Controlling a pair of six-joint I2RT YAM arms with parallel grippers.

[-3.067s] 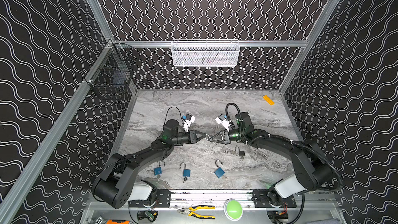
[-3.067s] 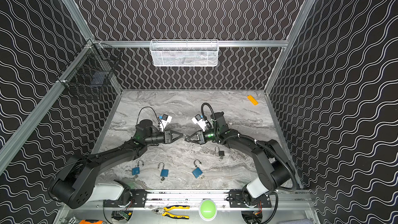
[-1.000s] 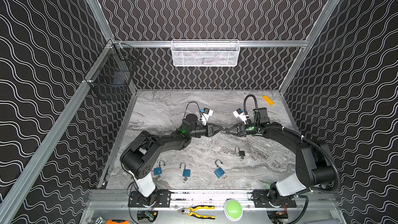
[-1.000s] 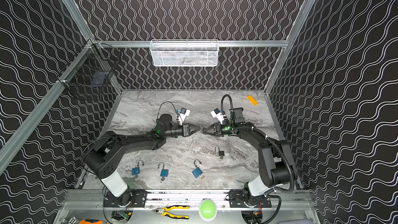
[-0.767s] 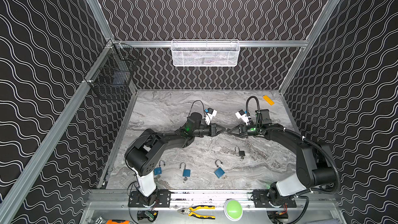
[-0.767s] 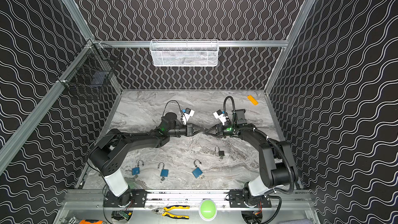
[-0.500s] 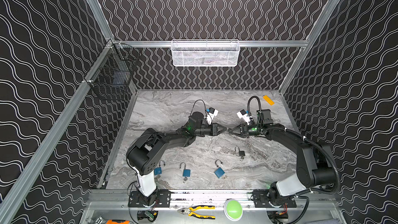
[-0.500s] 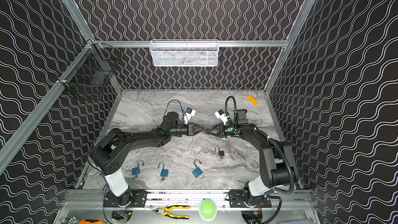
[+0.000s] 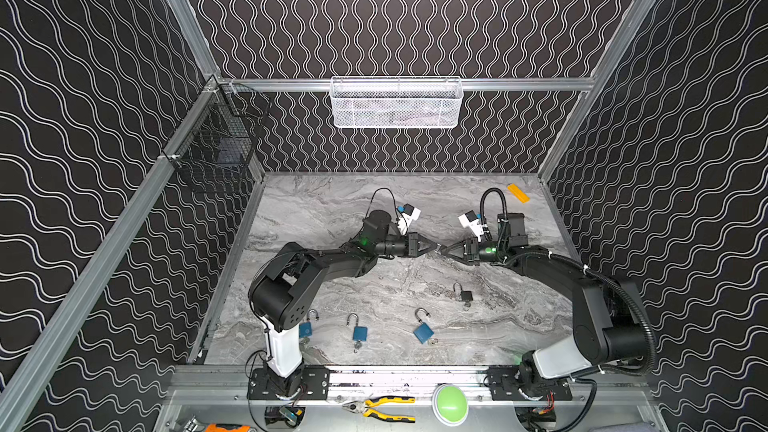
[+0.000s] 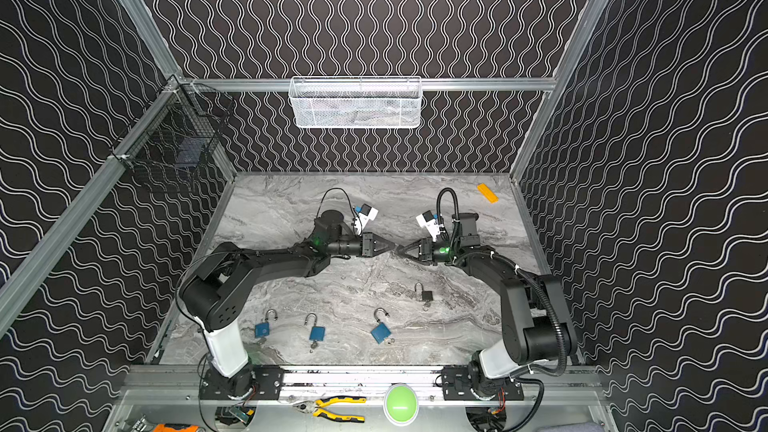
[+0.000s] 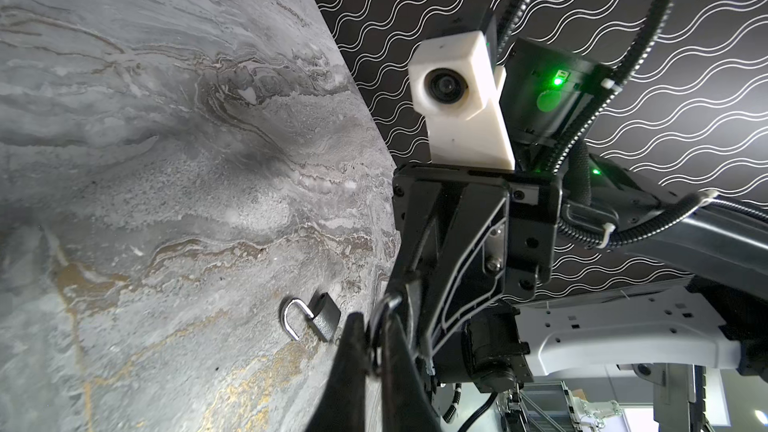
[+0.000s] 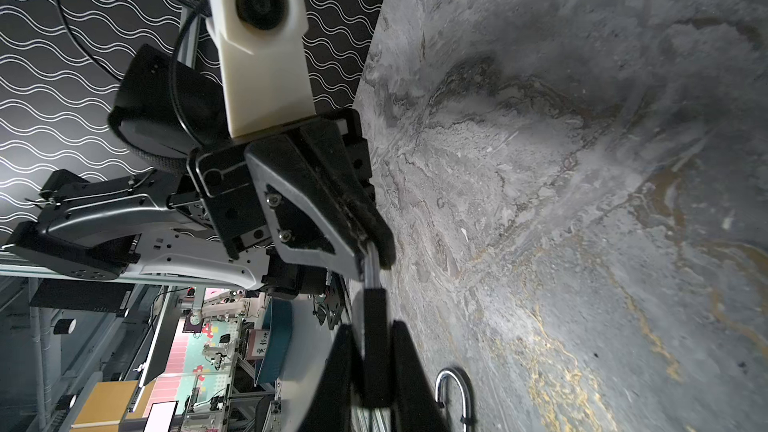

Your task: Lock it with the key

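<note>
Claws of both arms meet tip to tip above the middle of the marble table [image 9: 332, 209]. The left gripper [image 9: 432, 247] is pressed together on the key [image 12: 371, 270]. The key's silver shank sticks out from the tips and touches the outer end of the padlock [image 12: 374, 342]; how far it sits inside cannot be told. The right gripper [image 9: 446, 250] is clamped on that padlock, whose black body is squeezed between its two fingers [image 12: 336, 376] and held clear of the marble. In both top views the fingers hide lock and key almost wholly.

Well apart, along the front edge, lie the leftmost blue padlock [image 10: 262, 328], the middle blue padlock [image 9: 359, 332] and the rightmost blue padlock [image 9: 423, 331], each showing a silver shackle. In a top view the left arm's white base link [image 9: 282, 347] covers part of the leftmost one.

A loose dark padlock [image 9: 465, 295] lies open on the table between that row and the right forearm. A silver shackle [image 12: 453, 388] shows beside the right fingers in the right wrist view; which lock it belongs to is unclear.

An orange block [image 9: 518, 193] sits in the far right corner. A white mesh basket [image 9: 397, 103] hangs on the back rail and a black wire basket [image 9: 216, 151] on the left rail. Yellow-handled pliers [image 9: 382, 407] and a green button [image 9: 450, 403] rest on the front ledge.
</note>
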